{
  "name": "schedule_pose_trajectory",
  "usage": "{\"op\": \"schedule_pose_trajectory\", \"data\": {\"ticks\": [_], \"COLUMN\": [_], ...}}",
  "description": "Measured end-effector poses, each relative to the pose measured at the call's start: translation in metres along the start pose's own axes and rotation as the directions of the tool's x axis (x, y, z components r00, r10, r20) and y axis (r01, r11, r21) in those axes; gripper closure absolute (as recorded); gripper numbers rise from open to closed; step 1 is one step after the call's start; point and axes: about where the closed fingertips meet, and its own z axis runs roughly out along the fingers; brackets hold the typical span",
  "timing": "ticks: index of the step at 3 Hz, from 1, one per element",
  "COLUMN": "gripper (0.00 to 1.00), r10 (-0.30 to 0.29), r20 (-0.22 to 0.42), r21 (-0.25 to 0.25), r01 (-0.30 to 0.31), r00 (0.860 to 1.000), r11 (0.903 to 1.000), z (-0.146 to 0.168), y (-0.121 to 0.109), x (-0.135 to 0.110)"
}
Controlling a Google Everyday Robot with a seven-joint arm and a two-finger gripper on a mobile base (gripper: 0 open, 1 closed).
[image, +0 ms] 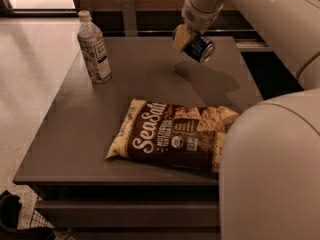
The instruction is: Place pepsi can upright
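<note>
The pepsi can [201, 48] is a small dark blue can with a silver end. It hangs tilted on its side in the air above the far right part of the grey table [75, 134]. My gripper [189, 40] is shut on the can, and one yellowish finger [180, 38] shows on the can's left. The can's shadow falls on the table below it. My white arm reaches in from the upper right.
A clear plastic bottle with a white label [94, 48] stands upright at the table's far left. A brown Sea Salt chip bag [172, 136] lies flat in the middle front. My arm's large white lower segment [270, 169] blocks the front right corner.
</note>
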Motion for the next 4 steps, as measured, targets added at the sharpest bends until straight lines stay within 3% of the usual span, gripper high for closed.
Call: {"op": "schedule_pose_trajectory", "data": {"ticks": [1, 2, 3, 4], "gripper": [1.0, 1.0, 1.0, 1.0], "r10": [-0.042, -0.102, -0.157, -0.193], "r20": [0.141, 0.377, 0.526, 0.648], "r21": [-0.009, -0.032, -0.046, -0.083], "r01": [0.044, 0.123, 0.213, 0.319], "r00": [0.989, 0.921, 0.836, 0.737], "r11": [0.999, 0.9919, 0.9761, 0.944], "z": [-0.017, -0.034, -0.047, -0.045], "y": [0.007, 0.01, 0.012, 0.016], "x": [0.012, -0.001, -0.021, -0.038]}}
